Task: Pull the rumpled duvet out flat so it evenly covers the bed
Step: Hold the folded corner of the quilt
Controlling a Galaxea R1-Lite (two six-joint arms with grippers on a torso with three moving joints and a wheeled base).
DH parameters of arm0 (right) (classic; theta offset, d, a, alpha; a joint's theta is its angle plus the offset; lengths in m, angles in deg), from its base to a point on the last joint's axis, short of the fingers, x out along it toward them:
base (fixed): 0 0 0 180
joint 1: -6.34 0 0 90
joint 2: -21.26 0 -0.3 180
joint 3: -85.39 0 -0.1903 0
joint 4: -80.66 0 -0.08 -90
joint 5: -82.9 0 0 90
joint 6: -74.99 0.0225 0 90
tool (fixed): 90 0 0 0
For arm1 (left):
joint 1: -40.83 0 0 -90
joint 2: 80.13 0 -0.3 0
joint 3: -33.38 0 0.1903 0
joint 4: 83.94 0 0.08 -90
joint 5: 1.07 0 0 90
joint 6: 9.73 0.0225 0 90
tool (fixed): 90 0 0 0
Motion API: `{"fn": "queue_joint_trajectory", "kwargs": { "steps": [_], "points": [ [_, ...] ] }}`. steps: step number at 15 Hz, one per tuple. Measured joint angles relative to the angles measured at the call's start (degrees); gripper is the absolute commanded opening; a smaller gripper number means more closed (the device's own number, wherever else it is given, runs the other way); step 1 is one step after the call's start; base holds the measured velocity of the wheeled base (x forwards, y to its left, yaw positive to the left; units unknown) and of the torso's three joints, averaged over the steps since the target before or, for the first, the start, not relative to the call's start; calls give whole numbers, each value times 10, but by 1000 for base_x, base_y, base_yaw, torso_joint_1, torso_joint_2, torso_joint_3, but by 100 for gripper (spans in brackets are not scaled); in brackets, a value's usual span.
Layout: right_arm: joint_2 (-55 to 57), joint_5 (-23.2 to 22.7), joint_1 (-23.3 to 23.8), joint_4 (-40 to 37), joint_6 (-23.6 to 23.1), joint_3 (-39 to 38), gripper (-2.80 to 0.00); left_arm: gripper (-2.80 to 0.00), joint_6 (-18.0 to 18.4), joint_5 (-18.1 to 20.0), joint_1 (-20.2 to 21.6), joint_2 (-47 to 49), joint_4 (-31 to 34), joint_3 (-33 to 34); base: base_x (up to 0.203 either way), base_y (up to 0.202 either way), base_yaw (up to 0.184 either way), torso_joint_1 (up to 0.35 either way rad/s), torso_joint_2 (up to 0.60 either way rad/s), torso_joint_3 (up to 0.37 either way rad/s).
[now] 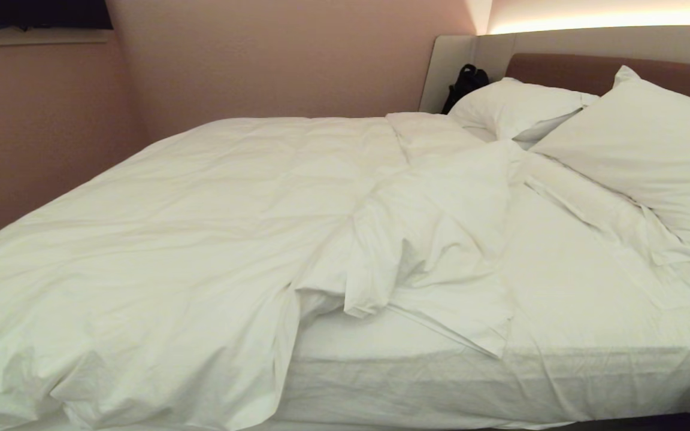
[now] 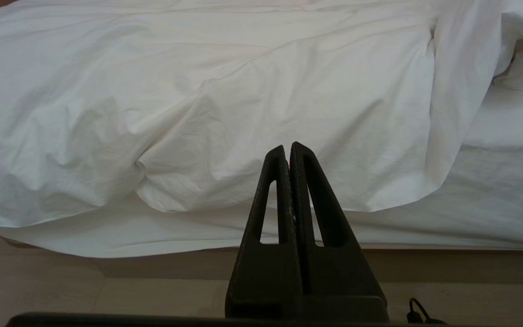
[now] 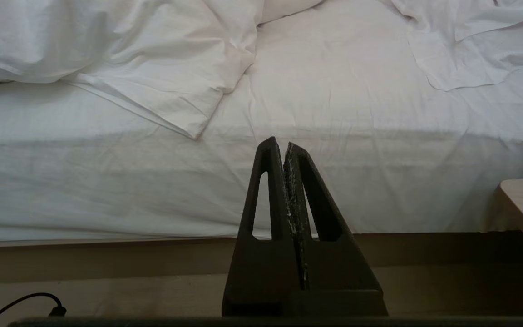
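My left gripper (image 2: 289,147) and right gripper (image 3: 278,143) are pinched tight, holding nothing, so I might grab the thin sheet, not the big puffy white duvet (image 1: 159,227) bunched leftward on the wide bed (image 1: 590,359).

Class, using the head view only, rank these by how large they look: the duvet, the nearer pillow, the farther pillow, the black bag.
1. duvet
2. nearer pillow, though nearness may exaggerate it
3. farther pillow
4. black bag, partly hidden
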Motion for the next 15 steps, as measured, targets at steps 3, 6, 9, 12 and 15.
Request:
{"fn": "queue_joint_trajectory", "kwargs": {
  "steps": [3,6,9,12,15],
  "points": [
    [0,0,0,1,0,0,-280,-280,0,0,0,0,0,0,0,0,0,0,0,0],
    [0,1,0,1,-6,0,-280,-280,0,0,0,0,0,0,0,0,0,0,0,0],
    [2,3,0,-3,-6,20,-280,-280,0,0,0,0,0,0,0,0,0,0,0,0],
    [32,-6,0,-25,0,124,-280,-280,0,0,0,0,0,0,0,0,0,0,0,0],
    [131,-35,0,-46,23,194,-280,-280,0,0,0,0,0,0,0,0,0,0,0,0]
  ]
}}
